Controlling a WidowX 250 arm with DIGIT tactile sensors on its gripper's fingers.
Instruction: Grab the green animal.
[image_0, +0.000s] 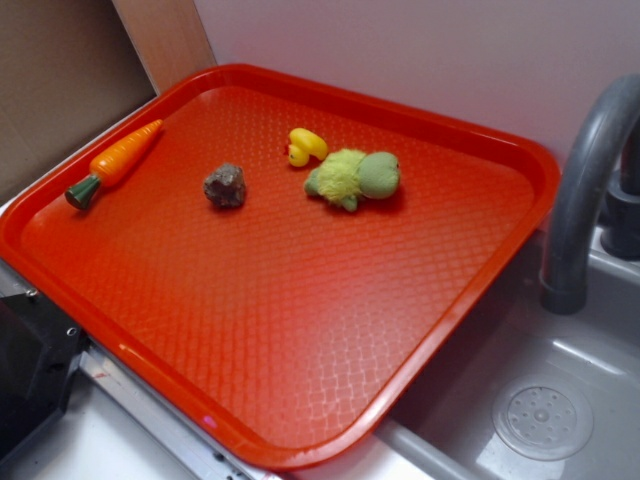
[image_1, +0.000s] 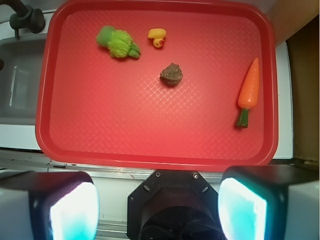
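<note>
Green animal: I see the green animal (image_0: 355, 178) (image_1: 117, 42) lying on its side on the red tray (image_0: 300, 330) (image_1: 150, 130). It has a smooth round green head, a fuzzy yellow-green body and little green feet. In the wrist view it is near the far left corner of the tray.

Yellow duck: a small shiny yellow duck (image_0: 305, 146) (image_1: 157, 37) sits just beside the green animal. I cannot tell for sure if they touch in the side view. In the wrist view there is a small gap between them.

Rock: a brown-grey rock (image_0: 226, 186) (image_1: 171, 74) sits near the duck, a bit closer to the middle of the tray. It touches nothing else.

Carrot: an orange toy carrot (image_0: 115, 162) (image_1: 248, 91) with a green end lies well apart from the others, close to the tray's edge.

Tray: it rests partly over a grey sink (image_0: 560, 400) (image_1: 20, 85), next to a grey faucet (image_0: 585, 190) (image_1: 22, 17).

Gripper: in the wrist view my gripper (image_1: 160, 207) is at the near edge of the tray, well apart from the green animal. Its two fingers (image_1: 75, 207) stand wide apart. They hold nothing and touch nothing.
</note>
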